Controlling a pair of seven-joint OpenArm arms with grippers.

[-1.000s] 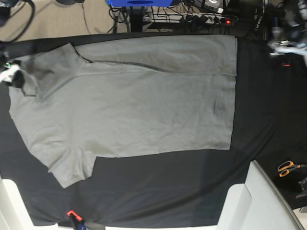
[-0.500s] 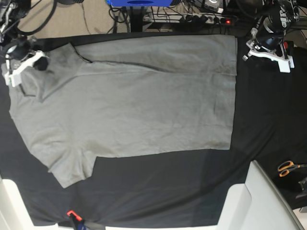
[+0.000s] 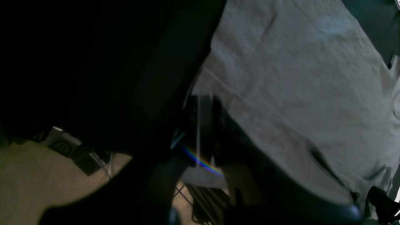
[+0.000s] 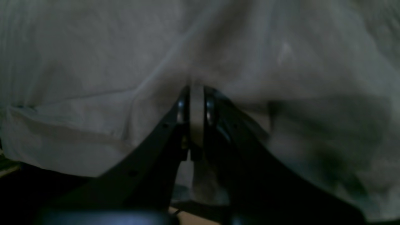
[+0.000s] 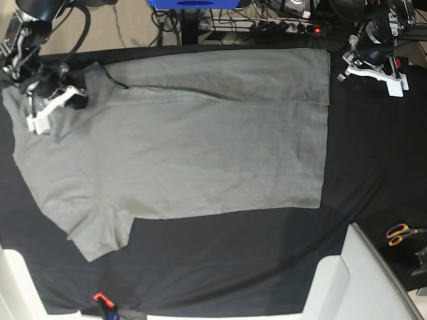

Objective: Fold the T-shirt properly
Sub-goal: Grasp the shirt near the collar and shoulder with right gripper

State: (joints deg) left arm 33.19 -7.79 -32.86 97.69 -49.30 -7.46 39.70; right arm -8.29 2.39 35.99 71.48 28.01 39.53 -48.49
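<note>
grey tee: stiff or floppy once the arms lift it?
Likely floppy: the T-shirt lies flat with soft wrinkles and a folded-over far edge. Probably light and thin. The right gripper shows fabric bunched at its shut tips, so it should drape and sag between grips.

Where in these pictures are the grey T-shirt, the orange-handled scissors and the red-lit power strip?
T-shirt (image 5: 200, 153), base view, middle of the body.
Scissors (image 5: 399, 233), base view, orange handles.
Power strip (image 5: 280, 27), base view, its red light.
</note>
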